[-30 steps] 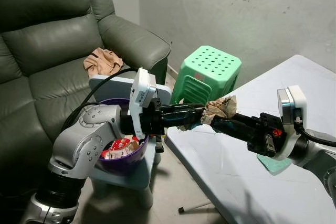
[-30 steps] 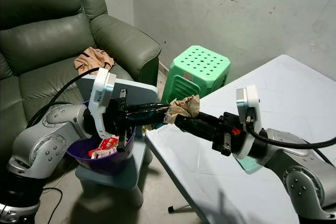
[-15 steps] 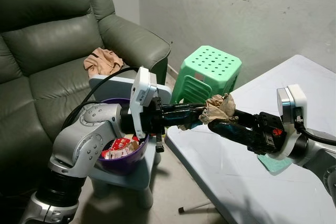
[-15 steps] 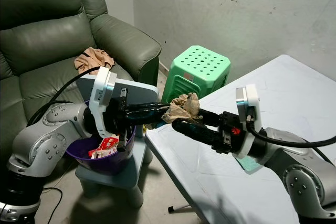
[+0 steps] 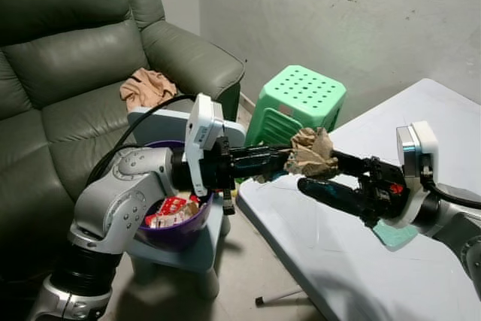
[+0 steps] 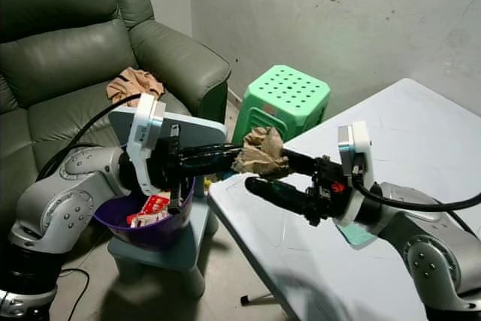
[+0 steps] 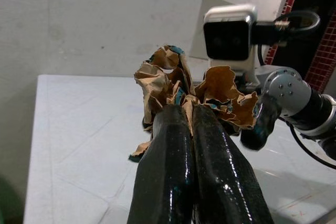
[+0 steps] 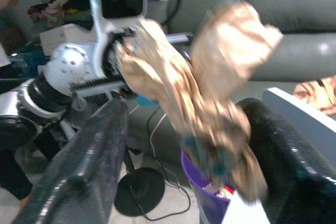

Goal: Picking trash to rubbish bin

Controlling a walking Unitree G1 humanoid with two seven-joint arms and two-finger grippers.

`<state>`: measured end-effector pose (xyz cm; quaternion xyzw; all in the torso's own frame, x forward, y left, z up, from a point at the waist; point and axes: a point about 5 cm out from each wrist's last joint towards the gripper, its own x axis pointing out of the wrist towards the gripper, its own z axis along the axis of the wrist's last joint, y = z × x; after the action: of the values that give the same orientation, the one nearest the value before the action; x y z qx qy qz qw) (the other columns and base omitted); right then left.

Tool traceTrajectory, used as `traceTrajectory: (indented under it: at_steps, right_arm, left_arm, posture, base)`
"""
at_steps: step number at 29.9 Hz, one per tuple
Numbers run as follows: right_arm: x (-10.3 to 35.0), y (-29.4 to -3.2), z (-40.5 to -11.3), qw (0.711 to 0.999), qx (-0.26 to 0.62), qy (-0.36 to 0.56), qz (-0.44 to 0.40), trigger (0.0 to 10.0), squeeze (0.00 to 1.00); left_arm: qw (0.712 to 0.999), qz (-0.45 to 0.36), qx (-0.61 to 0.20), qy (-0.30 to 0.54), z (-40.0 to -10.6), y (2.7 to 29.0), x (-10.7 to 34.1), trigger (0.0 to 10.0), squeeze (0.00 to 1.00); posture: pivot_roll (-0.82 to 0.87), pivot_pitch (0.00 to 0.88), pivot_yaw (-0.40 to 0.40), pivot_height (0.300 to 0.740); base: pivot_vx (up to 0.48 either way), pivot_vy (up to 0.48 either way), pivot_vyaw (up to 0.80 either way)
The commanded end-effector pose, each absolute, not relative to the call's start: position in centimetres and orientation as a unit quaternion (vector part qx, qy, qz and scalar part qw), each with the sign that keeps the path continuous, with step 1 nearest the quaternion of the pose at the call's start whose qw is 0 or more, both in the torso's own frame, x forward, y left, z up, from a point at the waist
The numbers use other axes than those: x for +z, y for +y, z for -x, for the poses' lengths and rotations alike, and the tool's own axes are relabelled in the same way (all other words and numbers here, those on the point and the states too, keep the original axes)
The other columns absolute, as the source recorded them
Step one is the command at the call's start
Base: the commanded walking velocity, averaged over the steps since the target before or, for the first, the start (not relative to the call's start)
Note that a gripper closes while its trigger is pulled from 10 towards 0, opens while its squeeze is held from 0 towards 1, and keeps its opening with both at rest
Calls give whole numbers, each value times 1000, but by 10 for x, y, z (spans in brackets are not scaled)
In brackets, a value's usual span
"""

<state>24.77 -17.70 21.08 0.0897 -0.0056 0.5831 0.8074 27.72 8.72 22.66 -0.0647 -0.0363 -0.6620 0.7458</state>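
Observation:
A crumpled brown paper wad (image 5: 310, 152) hangs in the air over the table's left edge. My left gripper (image 5: 289, 160) is shut on it from the left; the left wrist view shows both fingers (image 7: 189, 145) pressed together on the paper (image 7: 194, 87). My right gripper (image 5: 316, 171) faces it from the right, open, with one finger above and one below the wad and the paper (image 8: 199, 77) between the spread fingers (image 8: 100, 156). A purple bin (image 5: 176, 225) holding red-and-white wrappers (image 5: 171, 211) stands low at the left, under my left forearm.
The bin rests on a small pale blue stool (image 5: 188, 253) in front of a dark green sofa (image 5: 68, 58) with a beige cloth (image 5: 146, 88) on it. A green plastic stool (image 5: 301, 103) stands by the wall. The white table (image 5: 391, 268) fills the right, with a teal scrap (image 5: 392, 235).
My right gripper has opened and let go of the paper wad, its lower finger dropping away. The left gripper keeps its hold and the wad sits slightly higher.

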Motion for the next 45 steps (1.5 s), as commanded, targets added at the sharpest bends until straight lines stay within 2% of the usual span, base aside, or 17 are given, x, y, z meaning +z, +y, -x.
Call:
traceTrajectory:
  at_steps: [1, 5, 11, 14, 17, 21, 23, 26, 27, 28, 30, 31, 32, 33, 45]
  right_arm:
    - [211, -178, -253, 821, 566, -8, -73, 10000, 1000]
    - [208, -180, -262, 841, 537, -12, -65, 10000, 1000]
    - [206, -181, -266, 847, 527, -14, -65, 10000, 1000]
    - [204, -183, -272, 862, 502, -21, -62, 10000, 1000]
    - [201, -186, -286, 896, 438, -41, -65, 10000, 1000]
    - [198, -188, -293, 912, 402, -48, -67, 10000, 1000]
    - [195, -190, -299, 928, 360, -57, -75, 10000, 988]
    - [194, -191, -301, 933, 346, -61, -78, 10000, 988]
    - [193, -192, -303, 939, 329, -66, -80, 10000, 145]
    - [191, -193, -307, 946, 307, -70, -82, 10000, 0]
    - [187, -197, -312, 959, 262, -76, -72, 10000, 0]
    - [187, -197, -312, 959, 262, -76, -72, 10000, 0]
    - [185, -199, -314, 965, 243, -75, -71, 10000, 0]
    - [182, -203, -318, 973, 206, -75, -67, 10000, 0]
    - [160, -213, -328, 996, 49, -69, -32, 10000, 0]
  left_arm:
    - [755, 61, -651, -45, -278, 92, 230, 0, 0]
    - [766, 67, -637, -49, -279, 95, 230, 0, 0]
    - [776, 71, -625, -52, -280, 97, 230, 0, 0]
    - [794, 82, -599, -58, -284, 103, 228, 0, 0]
    - [840, 100, -529, -75, -296, 116, 224, 0, 0]
    - [854, 101, -504, -79, -301, 121, 221, 0, 0]
    - [871, 100, -475, -78, -305, 127, 215, 0, 0]
    - [877, 102, -463, -77, -307, 129, 213, 0, 0]
    - [887, 101, -444, -78, -310, 131, 211, 0, 0]
    - [899, 107, -416, -81, -314, 134, 209, 0, 0]
    - [921, 113, -364, -74, -323, 139, 204, 0, 0]
    - [921, 113, -364, -74, -323, 139, 204, 0, 0]
    - [933, 102, -338, -64, -327, 140, 200, 6000, 0]
    - [951, 84, -293, -46, -335, 144, 192, 10000, 0]
    - [989, 71, -124, -44, -356, 159, 179, 10000, 0]
  posture:
    - [-36, 88, -76, 740]
    - [-33, 86, -77, 740]
    - [-29, 82, -79, 740]
    - [-23, 75, -76, 740]
    - [-12, 59, -74, 740]
    - [-6, 49, -75, 740]
    - [-2, 41, -74, 740]
    - [-2, 41, -74, 740]
    - [-2, 36, -74, 740]
    - [-1, 29, -72, 740]
    - [-1, 25, -71, 740]
    - [-1, 25, -71, 740]
    - [-1, 22, -71, 740]
    - [1, 14, -71, 740]
    - [9, 1, -62, 740]
  base:
    - [0, 0, 0]
    - [0, 0, 0]
    - [0, 0, 0]
    - [0, 0, 0]
    - [0, 0, 0]
    - [0, 0, 0]
    - [0, 0, 0]
    - [0, 0, 0]
    - [0, 0, 0]
    - [0, 0, 0]
    - [0, 0, 0]
    - [0, 0, 0]
    - [0, 0, 0]
    - [0, 0, 0]
    - [0, 0, 0]
